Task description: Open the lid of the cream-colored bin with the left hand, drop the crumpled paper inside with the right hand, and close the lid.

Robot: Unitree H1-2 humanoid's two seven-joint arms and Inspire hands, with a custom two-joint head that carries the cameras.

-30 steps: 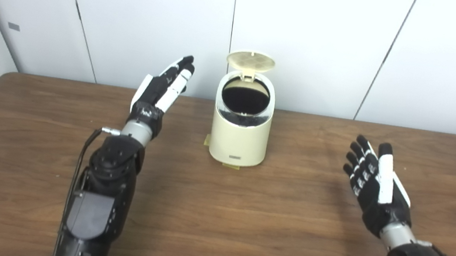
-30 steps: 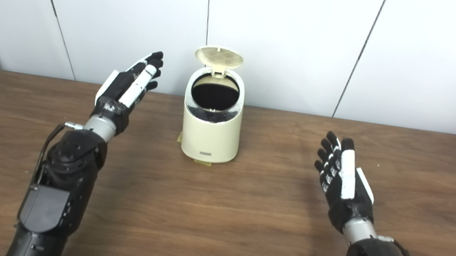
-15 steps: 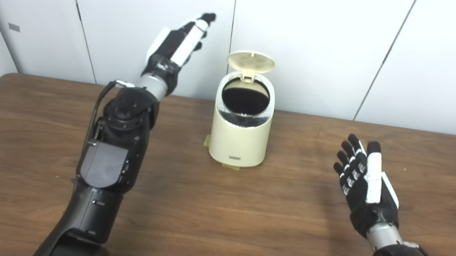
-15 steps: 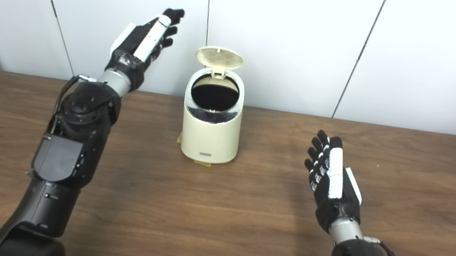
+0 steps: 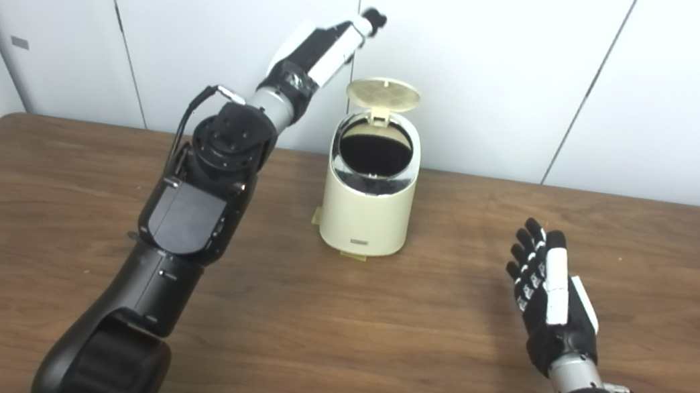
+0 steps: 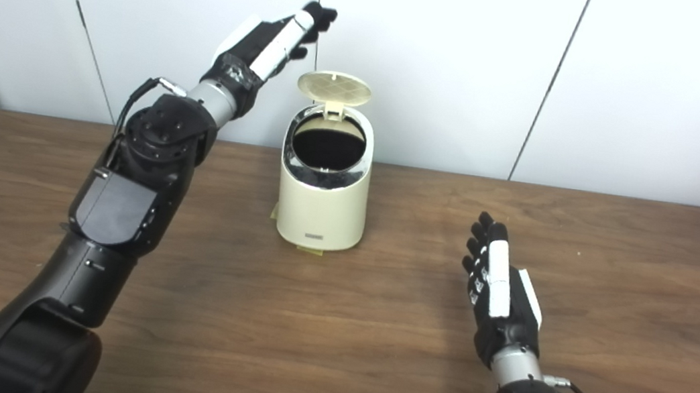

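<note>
A: Your cream-colored bin point(image 5: 366, 205) stood at the far middle of the table point(image 5: 332, 329), and its lid point(image 5: 384, 93) was tipped up on the back hinge, underside facing you.

B: And inside?

A: All you got was a dark round mouth with a shiny rim. Whether the crumpled paper lay in there, you couldn't tell; none showed on the table or in either hand.

B: Where were your hands?

A: Your left hand point(image 5: 328, 51) was raised high, up and to the left of the lid, fingers stretched out straight toward the wall point(image 5: 476, 57), gripping nothing and not touching the lid. Your right hand point(image 5: 546, 297) hung low over the near right of the table, well apart from the bin, palm turned inward, fingers spread and empty.

B: The surface?

A: Dark brown wood grain running left to right. Small yellowish tabs point(image 5: 355, 256) poked out from under the bin's base at the front and the left side. Behind it all ran white wall panels with thin dark seams, and a little grey plate point(image 5: 20, 42) sat on the far left panel.

B: Any writing?

A: There was a small grey label point(image 5: 360, 243) low on the bin's front, too small for you to read.
</note>
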